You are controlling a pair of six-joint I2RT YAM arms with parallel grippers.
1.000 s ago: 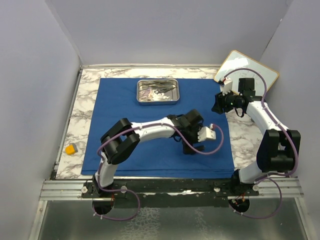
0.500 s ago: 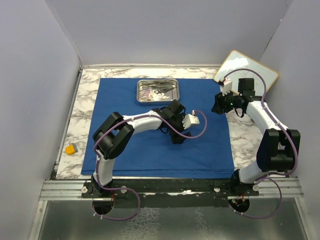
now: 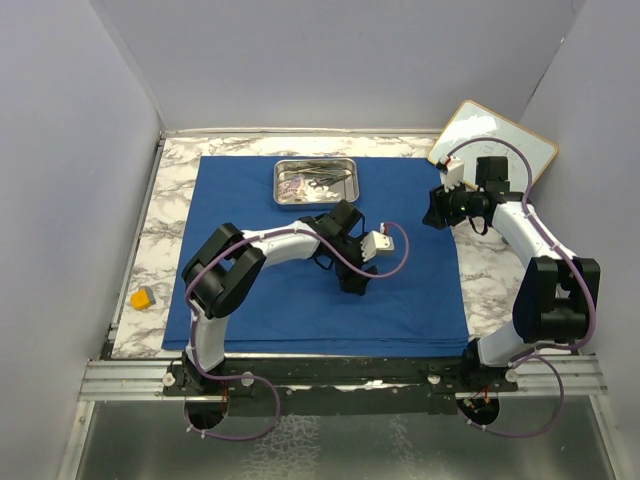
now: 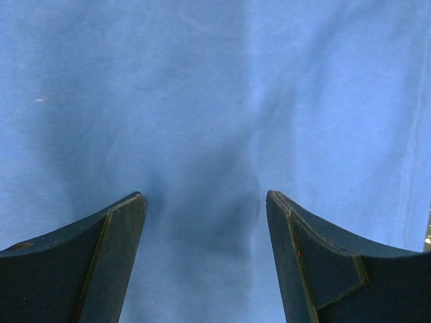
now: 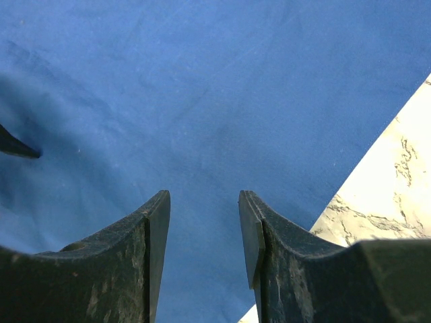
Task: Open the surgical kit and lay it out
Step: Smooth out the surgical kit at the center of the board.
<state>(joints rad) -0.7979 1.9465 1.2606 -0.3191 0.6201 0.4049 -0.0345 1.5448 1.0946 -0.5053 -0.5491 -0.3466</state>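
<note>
Left gripper (image 4: 205, 198) is hovering, jaws spread and empty, over the blue cloth (image 4: 202, 81); approaching the steel tray (image 3: 316, 205) squarely and lifting 1 instrument (image 3: 320, 173) at a time is looking wisest.

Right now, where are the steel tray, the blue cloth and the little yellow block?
steel tray (image 3: 316, 204), overhead view, its near rim.
blue cloth (image 3: 240, 200), overhead view, bare patch left of the tray.
yellow block (image 3: 143, 297), overhead view, its top face.

We see plain pale grey walls (image 3: 350, 60) closing in three sides of a white marble-patterned tabletop (image 3: 160, 230) (grey veins throughout), evenly lit, with an aluminium rail (image 3: 120, 378) along its near edge.
</note>
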